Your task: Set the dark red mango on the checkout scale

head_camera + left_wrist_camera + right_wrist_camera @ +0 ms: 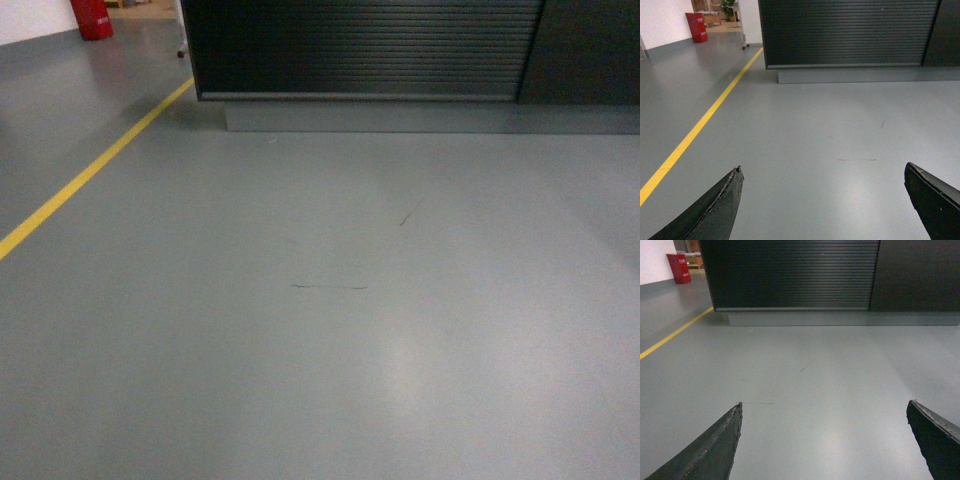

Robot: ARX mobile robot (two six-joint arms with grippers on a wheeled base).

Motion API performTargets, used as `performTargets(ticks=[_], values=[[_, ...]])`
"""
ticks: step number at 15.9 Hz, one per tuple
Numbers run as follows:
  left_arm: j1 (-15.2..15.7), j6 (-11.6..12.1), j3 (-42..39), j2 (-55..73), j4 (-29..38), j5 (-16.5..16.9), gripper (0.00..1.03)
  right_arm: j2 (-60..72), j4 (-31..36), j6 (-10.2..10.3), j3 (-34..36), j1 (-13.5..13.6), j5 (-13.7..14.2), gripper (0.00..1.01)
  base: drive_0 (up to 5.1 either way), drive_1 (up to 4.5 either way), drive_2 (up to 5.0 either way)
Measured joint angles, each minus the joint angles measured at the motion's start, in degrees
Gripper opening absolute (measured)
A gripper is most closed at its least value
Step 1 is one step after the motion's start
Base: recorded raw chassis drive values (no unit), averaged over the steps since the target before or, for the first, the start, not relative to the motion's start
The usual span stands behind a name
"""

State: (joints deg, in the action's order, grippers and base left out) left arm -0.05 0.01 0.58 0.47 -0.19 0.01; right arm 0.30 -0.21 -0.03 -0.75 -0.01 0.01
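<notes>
Neither mango nor scale is in view; only the counter's (360, 45) ribbed front shows, across bare grey floor (330, 320). Both grippers, left (822, 200) and right (824, 440), have jaws wide apart and empty, likely carried forward while the base approaches the checkout.

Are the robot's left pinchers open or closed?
Open. In the left wrist view the left gripper has its two fingers far apart, with only bare floor between them.
</notes>
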Motion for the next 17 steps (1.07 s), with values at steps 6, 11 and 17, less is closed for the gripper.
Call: performTargets(ticks=[6,11,17], values=[[0.0,0.0,0.0,0.0,0.07,-0.02,0.98,0.0,0.02,0.0,0.0,0.0,0.0,0.98,0.0,3.98,-4.0],[0.0,0.0,0.0,0.0,0.0,-0.02,0.98,0.0,0.0,0.0,0.0,0.0,0.0,0.98,-0.1,4.26,-4.4],[0.0,0.0,0.0,0.0,-0.04,-0.02,0.98,0.0,-0.13,0.0,0.0,0.0,0.0,0.98,0.0,4.38,-4.3]])
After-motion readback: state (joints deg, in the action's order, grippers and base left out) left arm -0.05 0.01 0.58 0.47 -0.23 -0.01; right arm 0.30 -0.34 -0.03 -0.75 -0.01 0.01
